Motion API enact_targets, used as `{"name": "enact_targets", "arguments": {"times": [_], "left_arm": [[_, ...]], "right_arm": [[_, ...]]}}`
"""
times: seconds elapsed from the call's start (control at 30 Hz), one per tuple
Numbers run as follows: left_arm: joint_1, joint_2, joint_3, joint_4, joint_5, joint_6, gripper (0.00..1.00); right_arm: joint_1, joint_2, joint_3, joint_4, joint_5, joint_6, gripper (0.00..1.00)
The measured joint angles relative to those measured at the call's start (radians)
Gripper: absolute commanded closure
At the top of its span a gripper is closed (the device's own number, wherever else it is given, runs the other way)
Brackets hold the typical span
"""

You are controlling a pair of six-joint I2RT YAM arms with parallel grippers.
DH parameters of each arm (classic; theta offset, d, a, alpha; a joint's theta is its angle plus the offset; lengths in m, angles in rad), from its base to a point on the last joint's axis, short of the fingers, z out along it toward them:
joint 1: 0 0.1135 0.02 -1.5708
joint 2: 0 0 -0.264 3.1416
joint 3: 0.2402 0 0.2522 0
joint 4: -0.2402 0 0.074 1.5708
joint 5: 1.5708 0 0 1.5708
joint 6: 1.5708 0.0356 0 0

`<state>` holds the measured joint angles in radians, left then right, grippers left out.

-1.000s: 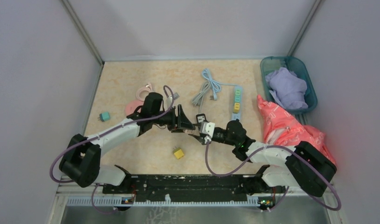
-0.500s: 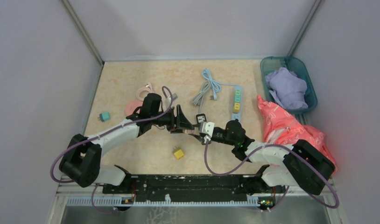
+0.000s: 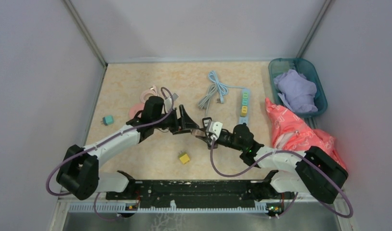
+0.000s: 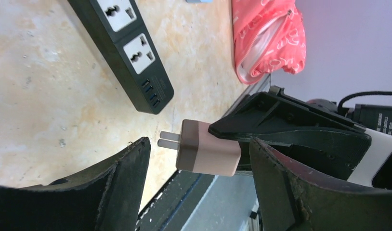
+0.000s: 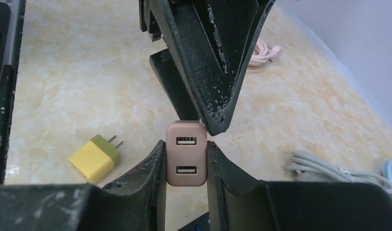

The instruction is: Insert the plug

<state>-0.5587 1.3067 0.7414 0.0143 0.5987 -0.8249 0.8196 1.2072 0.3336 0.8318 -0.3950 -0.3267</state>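
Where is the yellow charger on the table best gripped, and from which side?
Grip the yellow charger by its square body, probably from above, fingers on two opposite sides. It lies flat, and the prongs at one end must stay free.

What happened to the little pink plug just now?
The right hand closed on the pink plug and took it. The left hand opened, let go and drew back a little. The yellow plug and blue power strip stayed put.

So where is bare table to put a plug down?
Bare: the far strip between the pink cable and the blue cable; the near patch left of the yellow plug. Crowded: the centre around the black power strip, and the right side by the pink bag.
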Motion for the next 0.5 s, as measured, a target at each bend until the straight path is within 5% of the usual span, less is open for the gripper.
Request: {"name": "enact_targets", "arguments": {"times": [0.2,0.5], "left_arm": [[0.000,-0.031,-0.018,-0.001,-0.112,0.027,0.17],[-0.010,-0.044,-0.063,0.019,-0.235,0.037,0.20]], "right_arm": [[0.003,-0.041,0.006,-0.128,0.093,0.103,1.00],[0.003,-0.084,0.273,-0.627,0.393,0.318,1.00]]}}
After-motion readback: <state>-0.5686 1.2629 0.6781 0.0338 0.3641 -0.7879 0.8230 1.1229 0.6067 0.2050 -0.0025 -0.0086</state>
